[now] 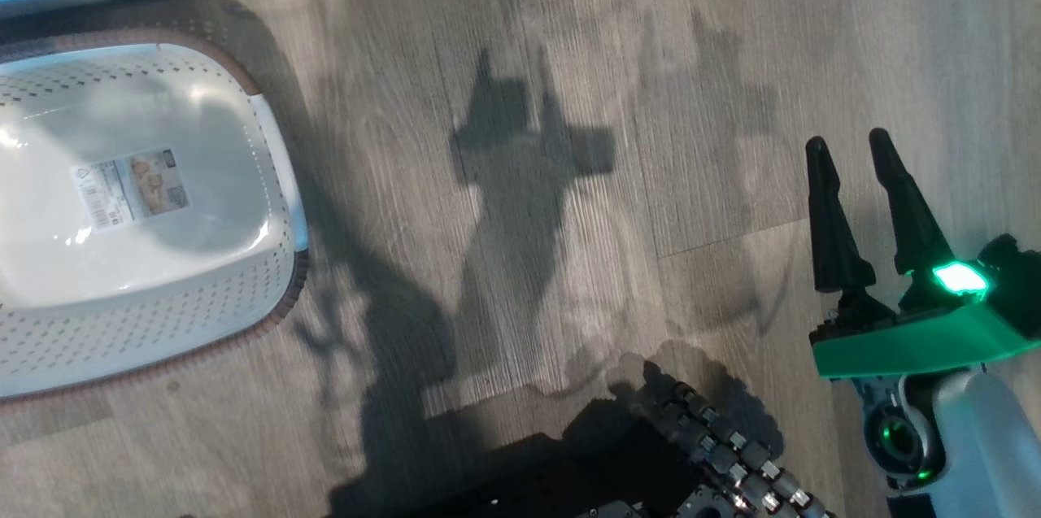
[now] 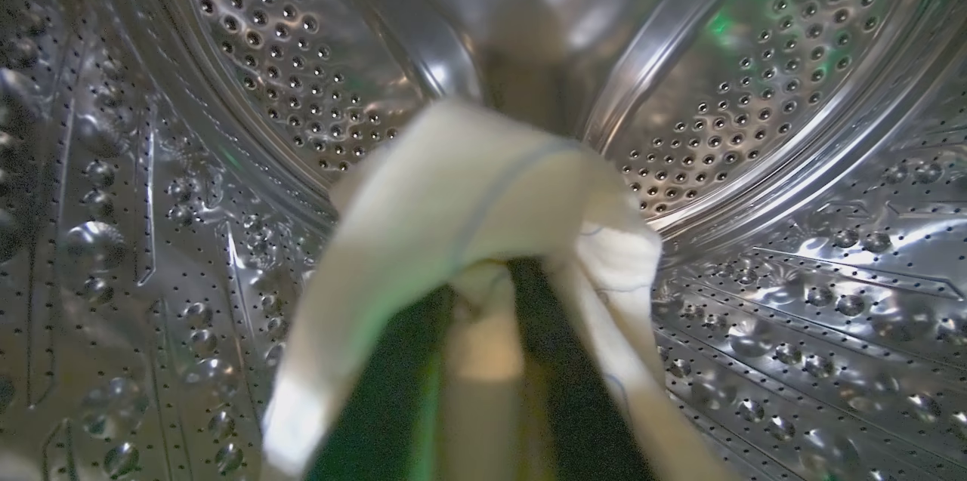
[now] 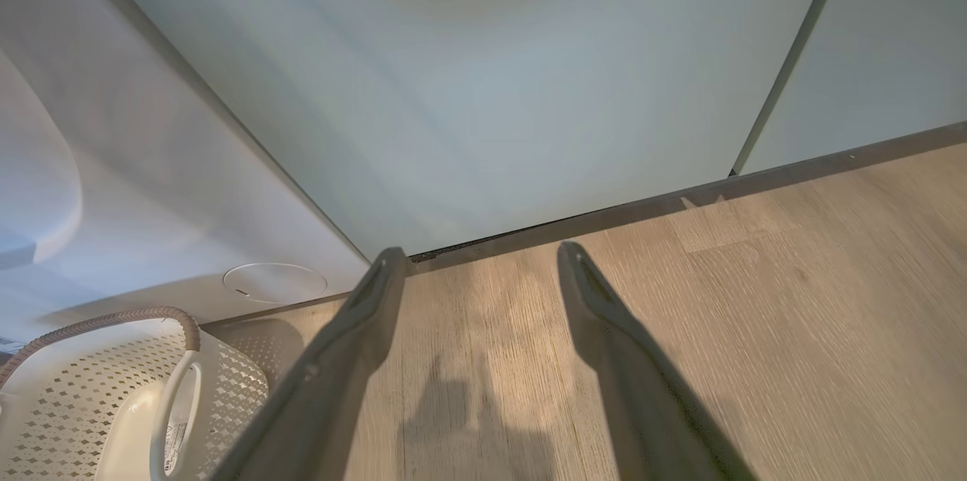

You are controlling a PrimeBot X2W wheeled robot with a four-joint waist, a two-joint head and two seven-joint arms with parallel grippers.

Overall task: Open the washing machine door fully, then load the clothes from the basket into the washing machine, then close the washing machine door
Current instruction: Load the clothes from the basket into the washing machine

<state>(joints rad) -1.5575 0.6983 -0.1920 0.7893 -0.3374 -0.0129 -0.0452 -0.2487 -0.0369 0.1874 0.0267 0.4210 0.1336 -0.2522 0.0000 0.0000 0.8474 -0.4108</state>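
- Clothes point(image 2: 468, 194) drape over left gripper point(image 2: 487, 277) inside drum point(image 2: 793, 88), a fold between its fingers point(image 2: 559, 360).
- Fingertips hidden under it: grip cannot be told.
- Right gripper point(image 1: 846, 140) wide, empty.

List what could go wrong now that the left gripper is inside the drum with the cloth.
1. The clothes drape over the fingers of the left gripper inside the washing machine; withdrawing may pull them out with it.
2. The right gripper hangs open over the floor; a turn of the body could knock it.
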